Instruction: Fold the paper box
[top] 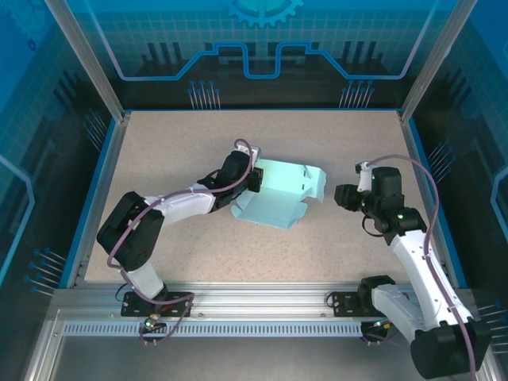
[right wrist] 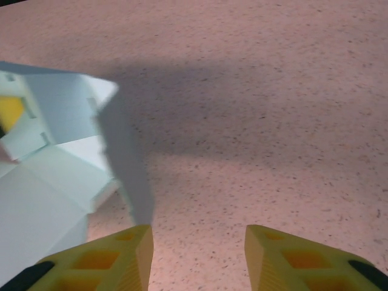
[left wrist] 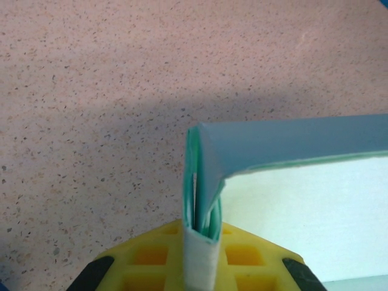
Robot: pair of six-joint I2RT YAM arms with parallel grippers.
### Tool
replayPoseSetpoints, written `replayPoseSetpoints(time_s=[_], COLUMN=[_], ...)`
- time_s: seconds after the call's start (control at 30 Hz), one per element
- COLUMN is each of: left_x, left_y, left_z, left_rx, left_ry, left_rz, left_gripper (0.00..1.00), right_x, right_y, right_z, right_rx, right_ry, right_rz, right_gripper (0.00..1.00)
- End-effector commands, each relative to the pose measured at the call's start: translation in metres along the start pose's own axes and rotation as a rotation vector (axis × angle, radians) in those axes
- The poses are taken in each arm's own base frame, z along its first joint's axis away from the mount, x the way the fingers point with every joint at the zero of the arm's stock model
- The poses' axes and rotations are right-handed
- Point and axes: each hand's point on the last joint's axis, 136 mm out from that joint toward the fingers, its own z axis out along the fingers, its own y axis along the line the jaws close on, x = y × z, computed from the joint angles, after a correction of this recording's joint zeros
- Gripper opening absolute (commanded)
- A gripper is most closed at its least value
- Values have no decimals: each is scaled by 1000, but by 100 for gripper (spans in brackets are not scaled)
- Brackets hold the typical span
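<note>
The paper box is pale cyan card, partly folded, with raised walls and a flat flap lying toward the front; it sits mid-table. My left gripper is shut on its left wall. In the left wrist view the yellow fingers pinch several folded card layers, and the box panel extends to the right. To the right of the box, and apart from it, my right gripper stands open. Its wrist view shows bare table between the fingertips, with the box off to the left.
The speckled beige table is fenced by aluminium posts and blue printed panels on the left, right and back. A metal rail carrying the arm bases runs along the near edge.
</note>
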Motion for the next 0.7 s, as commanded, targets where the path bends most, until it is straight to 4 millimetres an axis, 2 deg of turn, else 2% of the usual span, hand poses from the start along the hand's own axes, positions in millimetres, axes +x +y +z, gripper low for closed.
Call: replayPoseSetpoints(time_s=[0.0,0.17,0.33,0.67], left_x=[-7,-8,-6,-4], left_y=[-7,-12,-13,-19], left_z=[-12,-13,-11,-9], left_rx=[46,71,75,85], left_ry=[-17,-14,-9,2], left_rz=[-29,-32,-27,-14], left_gripper=[0,0,0,0], right_x=[10,3,5,7], right_y=[-3,30,56,86], right_z=[23,43,47,50], right_rx=[-41,-231,-346,-453], right_ry=[52,50,62,70], right_rz=[11,-20,-64,-114], right_gripper=[41,40,47,49])
